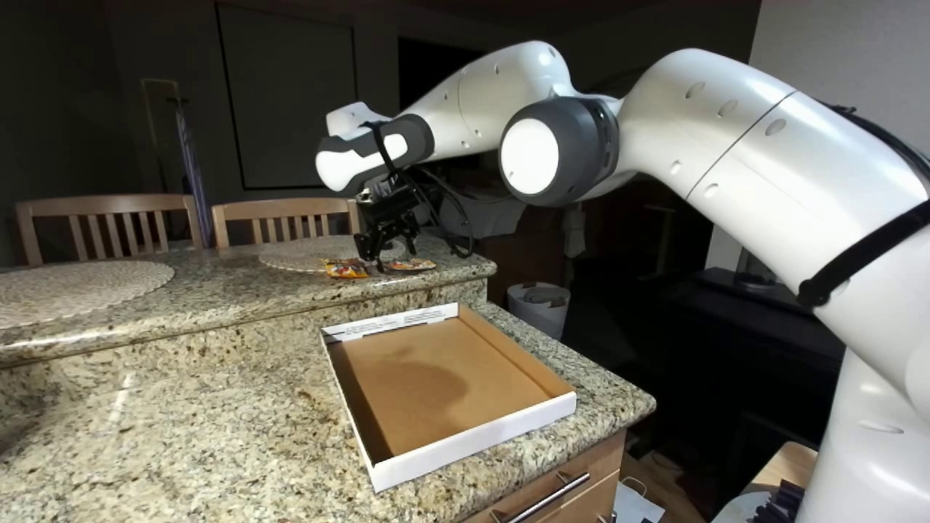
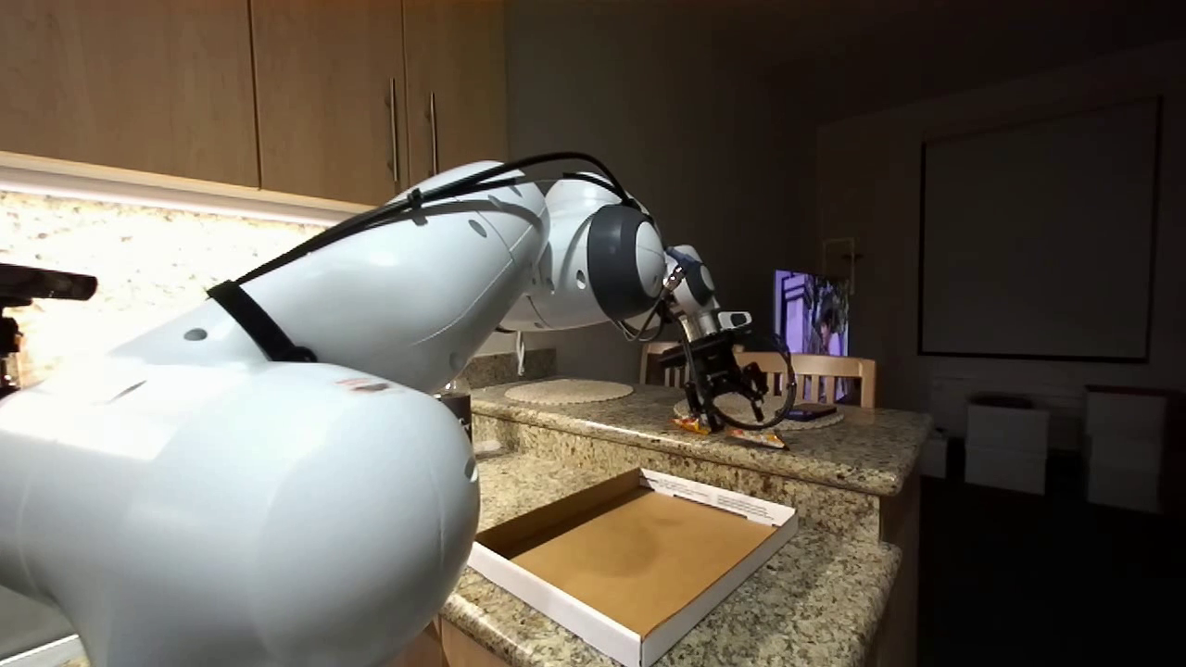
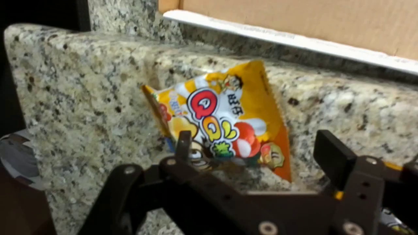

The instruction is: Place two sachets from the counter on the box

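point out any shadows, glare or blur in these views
In an exterior view, a soft-edged shadow darkens the brown inside of the box, and glare whitens streaks on the counter; in an exterior view, the backsplash is washed out and the lower right nearly black; in the wrist view, the box's printing is blurred past reading, though large lettering on the central sachet is legible.

In the wrist view we lose a lower part of one sachet [image 3: 225, 114] and most of the other sachet [image 3: 393, 166] behind the gripper [image 3: 258, 150]; the top edge crops the box [image 3: 343, 51], its printing [image 3: 274, 32] too blurred for us to read
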`<state>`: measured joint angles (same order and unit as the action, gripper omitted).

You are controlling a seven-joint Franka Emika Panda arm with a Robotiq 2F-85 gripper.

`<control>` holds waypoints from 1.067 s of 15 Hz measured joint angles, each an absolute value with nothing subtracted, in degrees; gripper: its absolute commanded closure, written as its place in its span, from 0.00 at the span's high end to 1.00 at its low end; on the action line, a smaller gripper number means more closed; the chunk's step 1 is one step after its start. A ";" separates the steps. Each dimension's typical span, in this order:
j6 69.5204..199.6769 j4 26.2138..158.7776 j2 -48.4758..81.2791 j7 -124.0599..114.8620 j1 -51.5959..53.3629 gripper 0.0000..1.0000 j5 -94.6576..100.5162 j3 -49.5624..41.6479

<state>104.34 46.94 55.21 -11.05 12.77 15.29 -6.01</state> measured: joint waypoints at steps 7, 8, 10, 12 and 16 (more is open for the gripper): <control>106.79 47.49 55.24 -12.93 13.10 1.00 16.49 -9.12; 106.79 47.69 55.24 -12.93 13.10 1.00 16.49 -9.33; 106.79 47.95 55.24 -12.93 13.13 1.00 16.49 -9.62; 106.79 48.13 55.24 -12.93 13.25 1.00 16.49 -9.82; 106.79 48.84 55.25 -12.93 13.83 0.75 16.49 -10.58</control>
